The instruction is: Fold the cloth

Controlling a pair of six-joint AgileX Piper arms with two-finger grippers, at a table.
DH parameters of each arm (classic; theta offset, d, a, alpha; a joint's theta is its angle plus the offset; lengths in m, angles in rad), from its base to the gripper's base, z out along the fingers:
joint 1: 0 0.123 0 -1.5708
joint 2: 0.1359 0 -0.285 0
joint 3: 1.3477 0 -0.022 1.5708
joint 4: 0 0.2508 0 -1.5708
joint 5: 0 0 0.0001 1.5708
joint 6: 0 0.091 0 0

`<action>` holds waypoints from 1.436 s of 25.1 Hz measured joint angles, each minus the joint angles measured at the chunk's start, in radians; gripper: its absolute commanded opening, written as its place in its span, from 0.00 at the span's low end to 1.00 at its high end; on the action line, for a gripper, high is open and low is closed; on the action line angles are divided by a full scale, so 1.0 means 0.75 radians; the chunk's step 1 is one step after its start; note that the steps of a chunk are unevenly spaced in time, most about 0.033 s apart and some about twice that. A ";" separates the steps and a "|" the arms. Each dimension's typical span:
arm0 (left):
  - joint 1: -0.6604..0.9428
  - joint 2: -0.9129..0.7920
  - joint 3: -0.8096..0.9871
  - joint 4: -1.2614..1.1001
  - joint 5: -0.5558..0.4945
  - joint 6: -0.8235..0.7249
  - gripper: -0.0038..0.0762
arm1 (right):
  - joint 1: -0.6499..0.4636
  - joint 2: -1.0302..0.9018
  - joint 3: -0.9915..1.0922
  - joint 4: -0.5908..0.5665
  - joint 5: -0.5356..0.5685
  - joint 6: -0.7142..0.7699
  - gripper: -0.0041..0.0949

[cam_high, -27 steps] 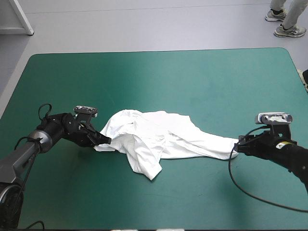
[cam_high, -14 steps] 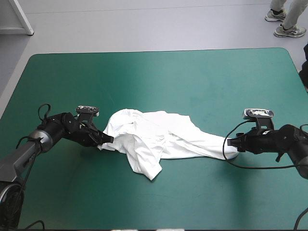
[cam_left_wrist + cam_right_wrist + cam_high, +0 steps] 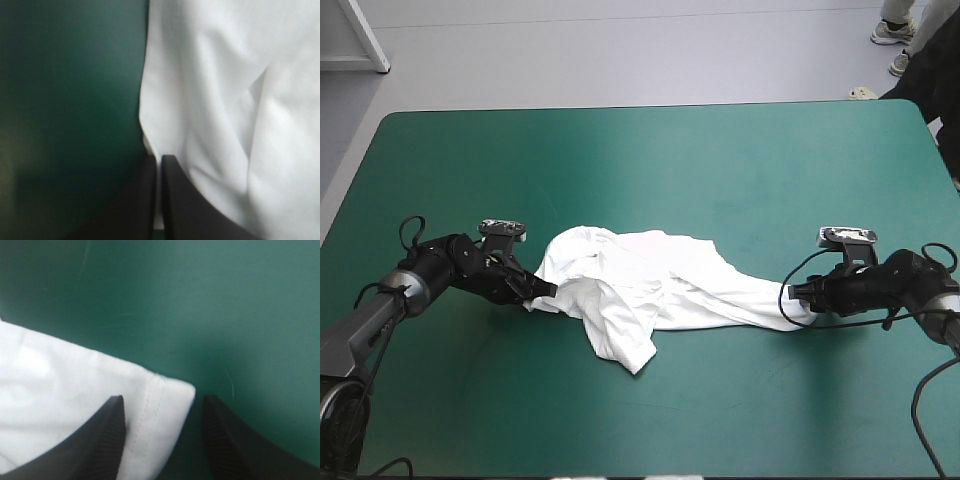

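Pinching a fold of the white T-shirt (image 3: 225, 100) between fingers that are all but closed, the left gripper (image 3: 159, 159) is set low at the garment's edge, with bare teal-green cover (image 3: 60, 100) just beside it. The right gripper (image 3: 162, 402) is held with its black fingers well apart. A hemmed corner (image 3: 170, 390) lies between them, and nothing is clamped yet. Ahead of both grippers, the T-shirt is stretched out as a crumpled, twisted heap on the table, one flap thrown toward the near edge. Nothing has been spread or folded, so the work is judged to be at its start. Only a sliver of the hem may be caught when the right fingers are brought together, since the corner sits close to one finger; it could then slip out once tension is applied. More than one layer may be trapped in the left grip, in which case a bunched mass instead of a clean edge would be raised. The cover could also be scraped if the fingers are pressed too low.
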 measured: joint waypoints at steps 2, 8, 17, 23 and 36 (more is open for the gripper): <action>0.000 0.001 0.000 0.000 0.000 0.000 0.07 | 0.000 0.018 -0.004 0.036 -0.014 -0.037 0.26; 0.000 0.002 0.000 0.000 -0.001 0.000 0.07 | 0.000 0.061 -0.012 0.177 -0.029 -0.180 0.03; -0.002 -0.069 -0.088 0.022 -0.005 0.000 0.07 | 0.000 0.016 -0.200 0.188 -0.034 -0.206 0.03; -0.003 -0.199 -0.452 0.052 0.031 0.000 0.07 | 0.000 -0.057 -0.636 0.188 0.068 -0.195 0.03; -0.003 -0.261 -1.910 0.196 0.390 -0.051 0.07 | 0.000 -0.218 -1.892 0.184 0.399 -0.134 0.03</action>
